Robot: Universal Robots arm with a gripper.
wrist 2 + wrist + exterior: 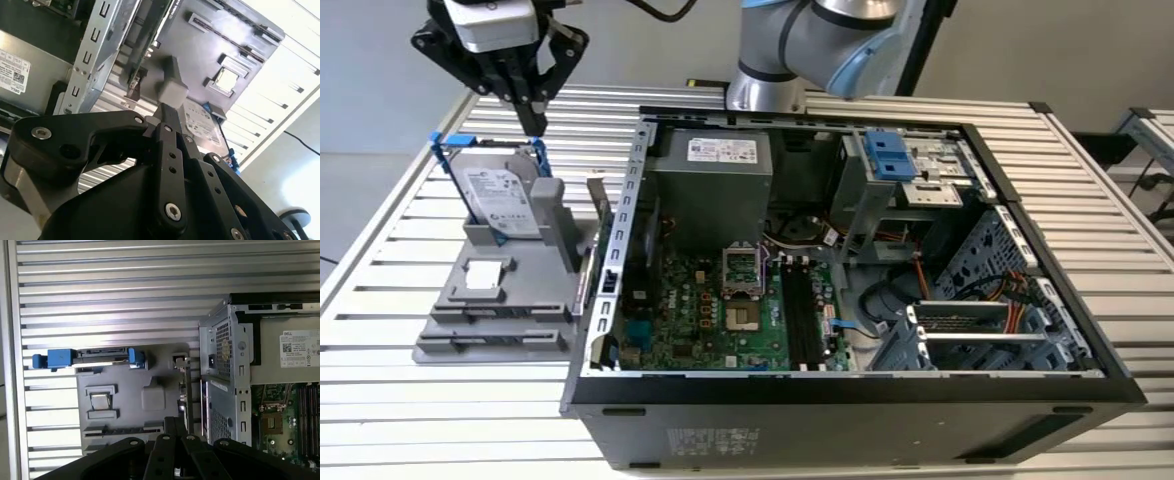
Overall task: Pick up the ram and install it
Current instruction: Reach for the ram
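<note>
**Ram** (599, 210): thin, dark, narrow board. It stands on edge in a long slot at the end of the grey holder (494, 300) opposite the hard drive. In the exterior view only its upper part shows, and its chips cannot be made out. In the first wrist view it is seen edge-on as a slim line (187, 390), to the left of the gripper's fingertip.

**Gripper** (531, 122): black, angular linkage. It hangs above the hard drive (500, 195), well apart from the ram. The jaws are drawn together to a single tip with nothing between them. In the second wrist view the holder's pale grey post shows beyond the finger.

**Holder:** matte grey plastic, stepped, with square recesses and narrow slots.

**Hard drive:** silver, flat, in a blue frame, upright at the holder's far end.

**Computer case:** black steel box lying on its side with the side panel off. Its near corners are just above the lower edge of the exterior view. Inside are a green motherboard (707, 310), long black memory slots (803, 310) and a grey power supply (707, 180).

**Bench** (400, 400): ribbed, pale aluminium slats.
</note>
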